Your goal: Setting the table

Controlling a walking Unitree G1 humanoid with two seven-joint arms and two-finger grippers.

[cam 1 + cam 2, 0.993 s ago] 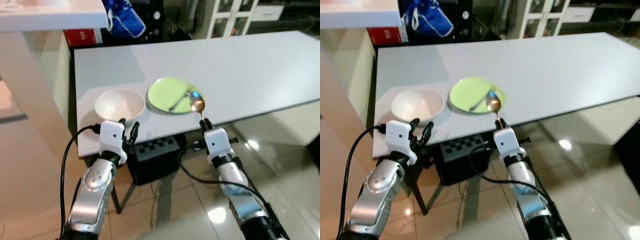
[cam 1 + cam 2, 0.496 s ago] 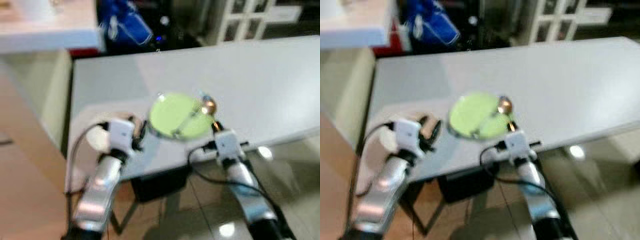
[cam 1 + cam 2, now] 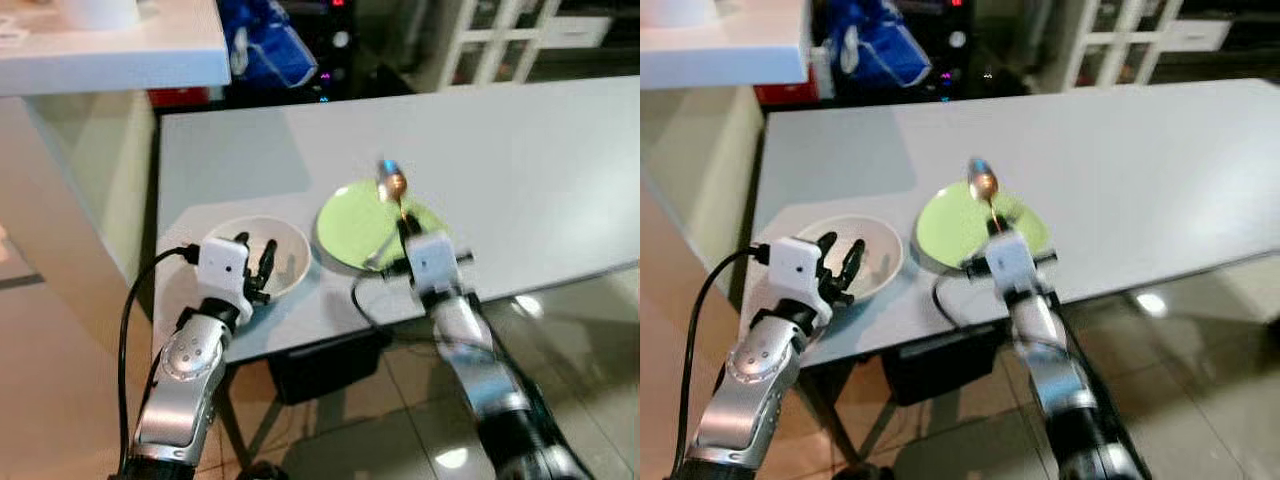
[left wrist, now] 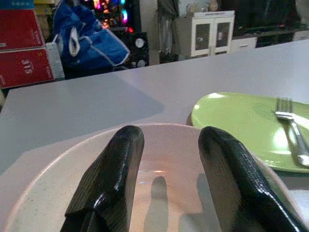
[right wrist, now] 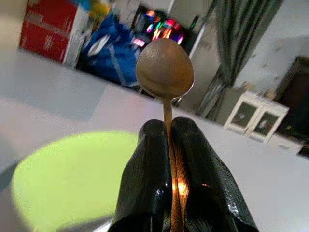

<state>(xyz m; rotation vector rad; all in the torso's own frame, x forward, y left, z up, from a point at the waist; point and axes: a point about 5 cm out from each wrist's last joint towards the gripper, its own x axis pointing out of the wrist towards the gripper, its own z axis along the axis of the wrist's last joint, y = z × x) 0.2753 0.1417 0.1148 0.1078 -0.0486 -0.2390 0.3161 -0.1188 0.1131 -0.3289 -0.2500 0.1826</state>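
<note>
Spoon (image 5: 165, 69) upright, clamped in right pincer (image 3: 404, 232) over green plate (image 3: 350, 215), left pincer (image 3: 256, 262) apart above bowl (image 3: 290, 240)

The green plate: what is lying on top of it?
A fork lies on the green plate. The right gripper, holding a spoon, hovers over the plate and covers part of it in the eye views.

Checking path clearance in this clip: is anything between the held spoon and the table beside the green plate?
Nothing visible blocks it. The right gripper holds the spoon upright above the green plate, where a fork lies; the table beyond is bare.
</note>
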